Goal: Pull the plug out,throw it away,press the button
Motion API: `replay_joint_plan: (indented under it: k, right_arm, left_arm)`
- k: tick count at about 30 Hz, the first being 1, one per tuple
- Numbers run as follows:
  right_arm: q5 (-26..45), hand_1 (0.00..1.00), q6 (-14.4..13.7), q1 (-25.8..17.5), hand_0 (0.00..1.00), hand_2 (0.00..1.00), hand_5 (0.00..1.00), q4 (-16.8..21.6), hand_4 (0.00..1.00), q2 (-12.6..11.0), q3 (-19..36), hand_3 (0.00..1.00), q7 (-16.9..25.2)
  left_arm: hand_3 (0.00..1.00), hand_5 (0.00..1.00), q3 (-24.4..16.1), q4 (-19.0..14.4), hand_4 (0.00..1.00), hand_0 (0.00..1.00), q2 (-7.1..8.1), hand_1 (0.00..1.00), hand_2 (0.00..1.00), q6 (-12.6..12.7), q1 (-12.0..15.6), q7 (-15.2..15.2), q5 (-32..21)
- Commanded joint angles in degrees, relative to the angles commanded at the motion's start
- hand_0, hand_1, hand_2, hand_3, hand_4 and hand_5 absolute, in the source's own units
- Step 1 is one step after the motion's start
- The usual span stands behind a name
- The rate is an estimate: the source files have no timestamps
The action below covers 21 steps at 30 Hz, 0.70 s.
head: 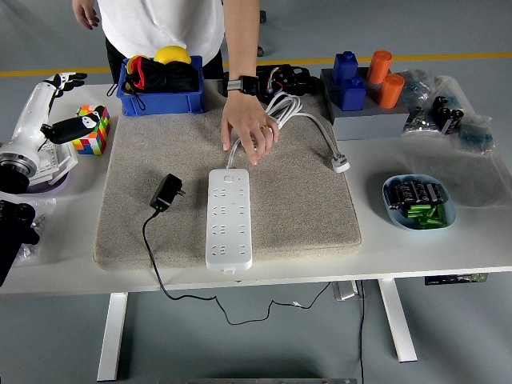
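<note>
Left arm (28,132) — white forearm shell, black joints; left hand (68,120) white with black fingertips.

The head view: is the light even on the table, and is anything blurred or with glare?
Head view: light is soft and even, with only faint shadows beside the power strip and black adapter; no glare on the white table; the person's hand and robot's left hand look slightly soft, everything else sharp.

Blue bin (160,102), colour cube (93,130), bowl of batteries (418,202), orange cylinders (384,76)
</note>
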Motion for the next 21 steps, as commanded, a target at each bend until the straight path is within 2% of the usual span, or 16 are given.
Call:
replay_joint_plan:
  k: [3,4,9,10,21]
  right_arm:
    - [-0.12,0.660,0.03,-0.13,0.740,0.645,0.482,0.00,0.658,0.02,0.28,0.613,-0.17]
    - [-0.10,0.660,0.06,-0.19,0.740,0.645,0.480,0.00,0.658,0.03,0.29,0.613,-0.19]
    - [0.09,0.660,0.04,-0.15,0.740,0.645,0.480,0.00,0.658,0.10,0.26,0.613,0.07]
    - [0.19,0.660,0.01,-0.11,0.739,0.645,0.483,0.00,0.658,0.09,0.23,0.613,0.19]
    - [0.24,0.660,0.10,-0.41,0.740,0.645,0.483,0.00,0.658,0.05,0.61,0.613,0.35]
  left_arm:
    - [0.865,0.425,-1.12,0.44,0.780,0.914,0.10,0.942,0.868,-0.26,0.39,0.22,0.26]
    - [0.899,0.522,-1.57,0.72,0.794,0.959,0.16,0.972,0.898,-0.35,0.47,0.30,0.34]
    - [0.899,0.522,-2.27,1.86,0.794,0.959,0.27,0.972,0.898,-0.39,0.25,0.34,0.21]
    - [0.905,0.560,-2.30,2.20,0.800,0.970,0.25,0.978,0.908,-0.38,0.15,0.28,0.11]
    - [0.907,0.595,-1.68,4.05,0.803,0.981,0.09,0.977,0.916,-0.77,-0.71,0.39,-0.38]
